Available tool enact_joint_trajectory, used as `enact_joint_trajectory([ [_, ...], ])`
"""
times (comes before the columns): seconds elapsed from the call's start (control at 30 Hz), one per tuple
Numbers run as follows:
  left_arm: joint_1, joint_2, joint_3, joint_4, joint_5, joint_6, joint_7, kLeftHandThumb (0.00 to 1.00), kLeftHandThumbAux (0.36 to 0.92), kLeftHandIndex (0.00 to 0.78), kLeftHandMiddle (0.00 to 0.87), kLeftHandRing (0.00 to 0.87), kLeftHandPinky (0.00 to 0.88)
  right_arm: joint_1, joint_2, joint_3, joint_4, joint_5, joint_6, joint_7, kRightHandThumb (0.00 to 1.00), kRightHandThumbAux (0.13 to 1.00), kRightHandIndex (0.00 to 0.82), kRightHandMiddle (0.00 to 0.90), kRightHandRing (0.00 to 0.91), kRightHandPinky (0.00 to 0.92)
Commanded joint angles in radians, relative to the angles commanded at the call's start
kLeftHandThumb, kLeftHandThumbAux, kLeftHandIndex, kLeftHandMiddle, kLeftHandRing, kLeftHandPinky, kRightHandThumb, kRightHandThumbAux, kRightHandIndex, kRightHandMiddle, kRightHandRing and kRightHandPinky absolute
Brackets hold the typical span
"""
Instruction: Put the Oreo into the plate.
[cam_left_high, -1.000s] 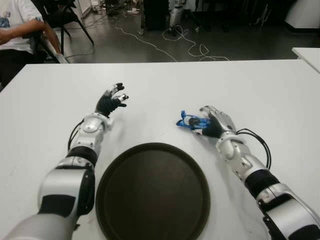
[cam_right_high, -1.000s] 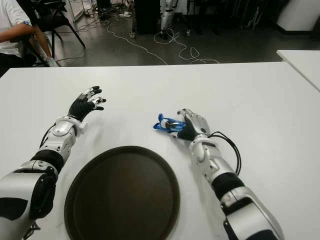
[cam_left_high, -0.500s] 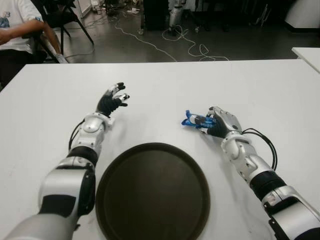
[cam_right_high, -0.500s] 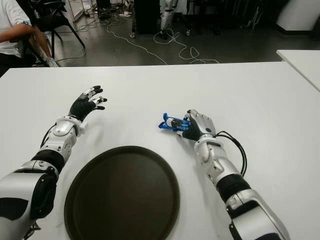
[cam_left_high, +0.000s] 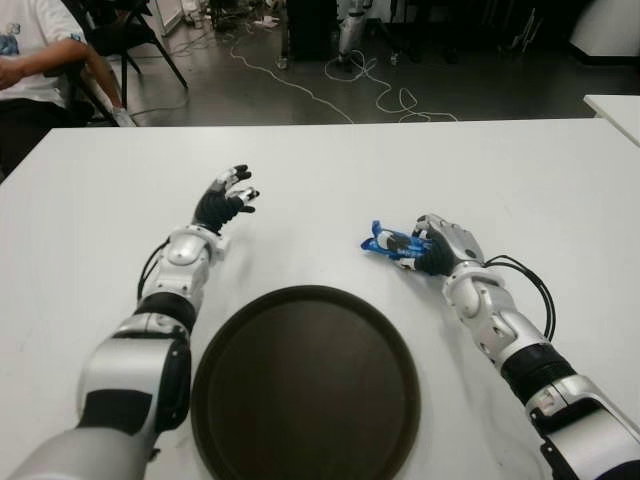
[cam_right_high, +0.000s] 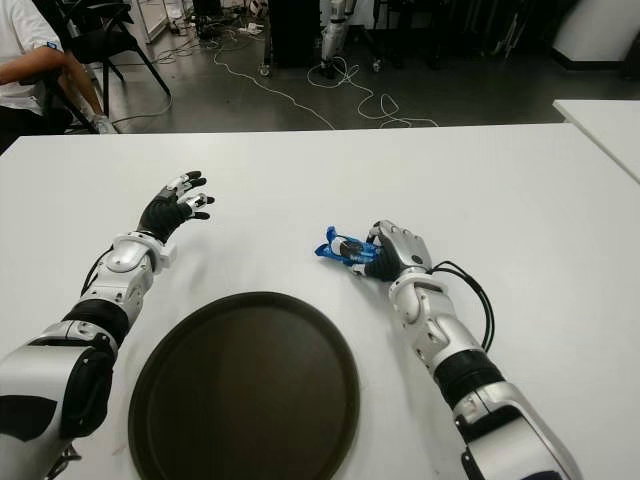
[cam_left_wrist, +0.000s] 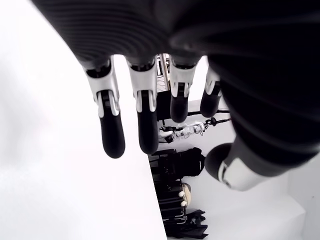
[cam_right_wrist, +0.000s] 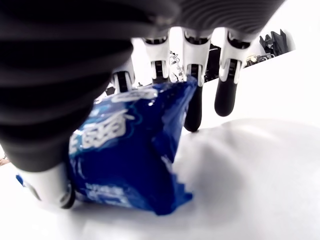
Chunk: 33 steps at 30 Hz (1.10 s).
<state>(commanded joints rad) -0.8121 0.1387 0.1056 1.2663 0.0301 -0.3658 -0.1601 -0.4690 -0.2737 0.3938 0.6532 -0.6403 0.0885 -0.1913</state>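
Left eye view: right hand (cam_left_high: 440, 246) fingers clasp Oreo (cam_left_high: 388, 242) (seemingly lying crosswise, pointing left).

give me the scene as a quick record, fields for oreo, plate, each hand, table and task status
oreo: blue Oreo pack held in the right hand, low over the table
plate: dark round plate, nothing in it, nearer the robot than the pack
right hand: right hand closed on the pack, beyond the plate's right rim
left hand: left hand open, holding nothing, beyond the plate's left side
table: white table
task status: pack not yet in the plate
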Motion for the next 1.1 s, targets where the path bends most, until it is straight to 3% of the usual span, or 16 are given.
enact_joint_trajectory([
  [0.3,-0.001,-0.001,-0.001,0.002,-0.001,0.005,0.005,0.215,0.664,0.047,0.121,0.223,0.321,0.002,-0.007,0.004,0.002,-0.014,-0.009,-0.020,0.299,0.723,0.588,0.673,0.626,0.633],
  [0.47,-0.002,-0.001,0.000,0.003,-0.002,0.004,0.003,0.235,0.658,0.047,0.114,0.229,0.336,0.001,-0.008,0.005,0.004,-0.020,-0.005,-0.021,0.339,0.743,0.606,0.709,0.676,0.669],
  [0.7,-0.002,-0.001,0.001,0.004,-0.003,0.004,0.004,0.238,0.653,0.039,0.107,0.230,0.331,-0.005,-0.011,0.008,0.014,-0.024,0.000,-0.013,0.314,0.796,0.607,0.742,0.730,0.687],
  [1.1,-0.002,-0.002,0.004,0.006,-0.005,0.000,0.002,0.237,0.636,0.045,0.111,0.229,0.336,-0.004,-0.012,-0.008,0.005,-0.001,-0.002,0.017,0.288,0.847,0.595,0.750,0.748,0.721],
])
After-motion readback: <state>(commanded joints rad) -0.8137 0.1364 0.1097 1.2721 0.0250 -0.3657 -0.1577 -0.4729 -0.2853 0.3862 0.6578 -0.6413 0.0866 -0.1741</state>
